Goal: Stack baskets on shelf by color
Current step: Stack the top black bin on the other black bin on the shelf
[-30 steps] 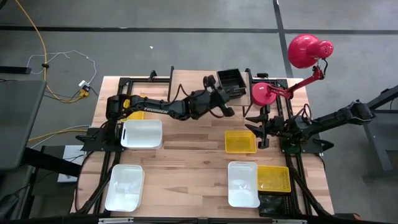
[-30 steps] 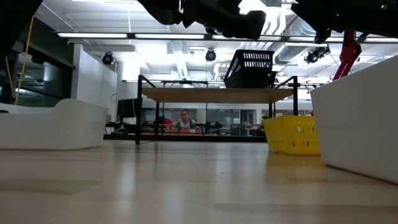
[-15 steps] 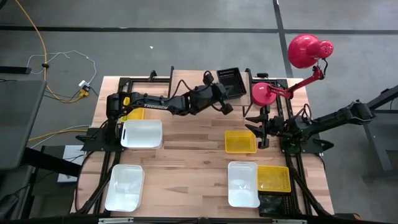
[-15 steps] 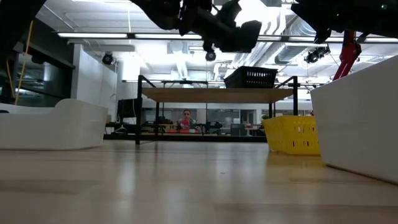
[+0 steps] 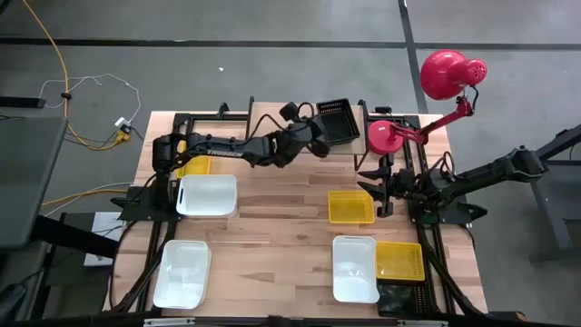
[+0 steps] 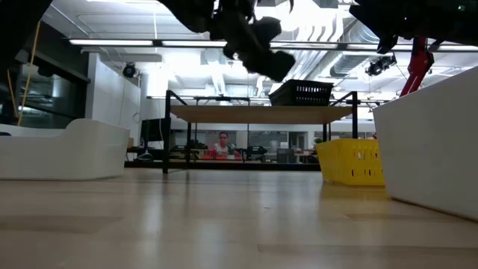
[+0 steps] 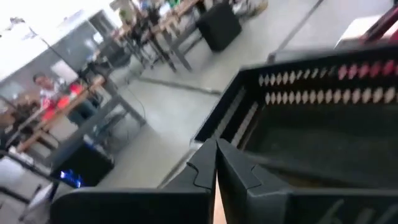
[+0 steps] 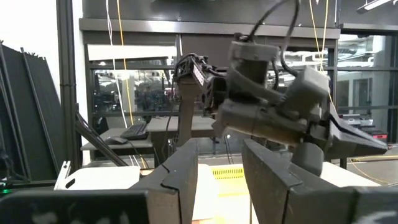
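A black basket (image 5: 338, 121) sits level on the right end of the shelf (image 5: 272, 116), resting on its base; the low view shows the basket (image 6: 302, 92) on the shelf's wood top (image 6: 224, 113). My left gripper (image 5: 321, 146) is shut and hangs just off the basket's near left corner. In the left wrist view its shut fingertips (image 7: 216, 163) point at the basket (image 7: 323, 118), and in the low view the gripper (image 6: 276, 69) stands apart from it. My right gripper (image 5: 379, 189) waits open beside a yellow basket (image 5: 351, 206) with nothing between its fingers (image 8: 186, 180).
White baskets lie at the left (image 5: 207, 195), near left (image 5: 182, 272) and near right (image 5: 355, 268). A yellow basket (image 5: 399, 261) lies beside the last, another (image 5: 195, 165) under the left arm. A red lamp (image 5: 445, 73) stands with its base (image 5: 386, 136) right of the shelf.
The black basket, which stood tilted with one side raised, has settled level on the shelf's right end. My left gripper has drawn away from it toward the table's left edge, sinking a little, and its wrist has turned.
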Available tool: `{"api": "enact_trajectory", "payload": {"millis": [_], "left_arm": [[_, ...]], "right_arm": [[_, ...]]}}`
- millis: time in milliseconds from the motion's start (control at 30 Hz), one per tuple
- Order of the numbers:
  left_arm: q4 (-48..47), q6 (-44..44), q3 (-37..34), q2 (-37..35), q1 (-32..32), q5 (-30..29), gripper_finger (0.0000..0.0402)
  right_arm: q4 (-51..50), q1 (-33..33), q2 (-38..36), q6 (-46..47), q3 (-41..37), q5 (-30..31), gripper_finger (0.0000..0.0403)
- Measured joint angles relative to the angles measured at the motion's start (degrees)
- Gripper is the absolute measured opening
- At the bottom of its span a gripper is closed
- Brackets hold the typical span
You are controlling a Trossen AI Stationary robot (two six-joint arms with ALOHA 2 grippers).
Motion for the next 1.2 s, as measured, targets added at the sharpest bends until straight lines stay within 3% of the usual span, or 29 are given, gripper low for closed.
{"api": "enact_trajectory", "payload": {"millis": [200,433,733,933,1200], "left_arm": [[-7.2,-9.2,0.0,0.0,5.3,8.7,0.0000],[-7.6,-18.5,0.0,0.0,9.2,24.8,0.0000],[-7.4,-26.8,0.0,0.0,12.8,37.9,0.0000],[-5.4,-28.1,0.0,0.1,13.8,39.6,0.0000],[3.9,-28.1,0.0,3.2,13.9,40.6,0.0000]], "right_arm": [[0.0,0.0,0.0,0.6,0.0,0.5,0.0114],[0.0,0.0,0.0,0.3,0.0,1.4,0.0114],[0.0,0.0,0.0,0.3,0.0,1.5,0.0114],[0.0,0.0,0.0,0.2,0.0,1.4,0.0114],[0.0,0.0,0.0,0.3,0.0,1.4,0.0114]]}}
